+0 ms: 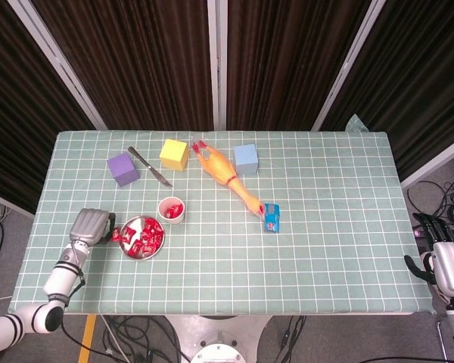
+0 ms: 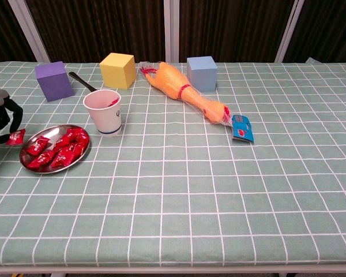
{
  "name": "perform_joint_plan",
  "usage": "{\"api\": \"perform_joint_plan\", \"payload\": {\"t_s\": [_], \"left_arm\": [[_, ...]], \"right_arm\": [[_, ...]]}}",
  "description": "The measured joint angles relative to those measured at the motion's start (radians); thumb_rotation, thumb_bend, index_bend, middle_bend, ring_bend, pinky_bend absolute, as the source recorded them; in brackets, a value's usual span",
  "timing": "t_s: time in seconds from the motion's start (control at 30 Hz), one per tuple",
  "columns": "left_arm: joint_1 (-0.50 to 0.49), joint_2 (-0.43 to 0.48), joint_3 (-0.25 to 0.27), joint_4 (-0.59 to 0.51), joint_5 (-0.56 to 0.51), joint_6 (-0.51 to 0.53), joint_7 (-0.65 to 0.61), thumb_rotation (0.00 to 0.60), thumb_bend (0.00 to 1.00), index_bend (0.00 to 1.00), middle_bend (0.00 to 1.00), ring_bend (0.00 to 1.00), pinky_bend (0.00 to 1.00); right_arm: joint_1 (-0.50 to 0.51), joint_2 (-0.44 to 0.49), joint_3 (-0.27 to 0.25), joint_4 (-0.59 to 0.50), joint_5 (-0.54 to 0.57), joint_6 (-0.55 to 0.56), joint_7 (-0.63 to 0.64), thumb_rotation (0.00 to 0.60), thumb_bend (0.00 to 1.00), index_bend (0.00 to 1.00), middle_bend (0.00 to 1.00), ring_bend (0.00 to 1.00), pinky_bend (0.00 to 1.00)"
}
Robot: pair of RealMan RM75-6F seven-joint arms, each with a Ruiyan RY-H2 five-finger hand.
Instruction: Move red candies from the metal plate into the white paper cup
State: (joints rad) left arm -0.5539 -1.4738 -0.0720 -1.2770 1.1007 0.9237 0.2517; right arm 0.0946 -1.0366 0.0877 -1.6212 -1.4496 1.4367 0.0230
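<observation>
The metal plate (image 1: 129,252) (image 2: 83,154) lies near the table's front left and carries several red candies (image 1: 144,235) (image 2: 58,149). Just behind it stands the white paper cup (image 1: 171,210) (image 2: 103,113), with red candy showing inside. My left hand (image 1: 89,225) (image 2: 0,122) hovers at the plate's left edge and pinches one red candy (image 1: 115,235) (image 2: 15,137), held just outside the rim. Off the table's right edge, my right hand (image 1: 445,263) holds nothing, its fingers apart; the chest view does not show it.
Along the back stand a purple cube (image 1: 122,169), a knife (image 1: 150,166), a yellow cube (image 1: 174,154) and a blue cube (image 1: 245,159). A rubber chicken (image 1: 228,177) lies diagonally mid-table, with a small blue packet (image 1: 272,218) at its head end.
</observation>
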Motion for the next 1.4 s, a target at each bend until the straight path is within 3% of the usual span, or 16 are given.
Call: {"api": "perform_joint_plan", "payload": {"t_s": [0.3,0.63,0.97,1.1,1.4], "left_arm": [[-0.037,0.109,-0.087,-0.189,0.014,0.006,-0.061,0.6,0.39,0.67,0.92,0.93,1.0],[-0.168,0.082,-0.163,-0.225,-0.057,-0.05,0.014,0.6,0.39,0.67,0.91,0.93,1.0],[-0.272,-0.023,-0.156,-0.138,-0.168,-0.095,0.154,0.6,0.39,0.65,0.91,0.93,1.0],[-0.295,-0.054,-0.139,-0.106,-0.195,-0.091,0.187,0.6,0.39,0.6,0.91,0.93,1.0],[-0.29,-0.026,-0.127,-0.156,-0.184,-0.054,0.186,0.6,0.38,0.4,0.89,0.93,1.0]], "right_arm": [[-0.009,0.001,-0.003,0.008,-0.002,0.012,0.012,0.6,0.21,0.11,0.14,0.13,0.41],[-0.012,0.004,-0.001,0.014,0.007,0.009,0.017,0.6,0.21,0.11,0.14,0.13,0.41],[-0.007,0.0,0.001,0.025,0.019,-0.006,0.022,0.6,0.21,0.11,0.14,0.13,0.41],[-0.008,-0.001,0.002,0.03,0.026,-0.009,0.026,0.6,0.21,0.11,0.14,0.13,0.41],[-0.002,-0.005,0.005,0.032,0.022,-0.014,0.029,0.6,0.21,0.11,0.14,0.13,0.41]]}}
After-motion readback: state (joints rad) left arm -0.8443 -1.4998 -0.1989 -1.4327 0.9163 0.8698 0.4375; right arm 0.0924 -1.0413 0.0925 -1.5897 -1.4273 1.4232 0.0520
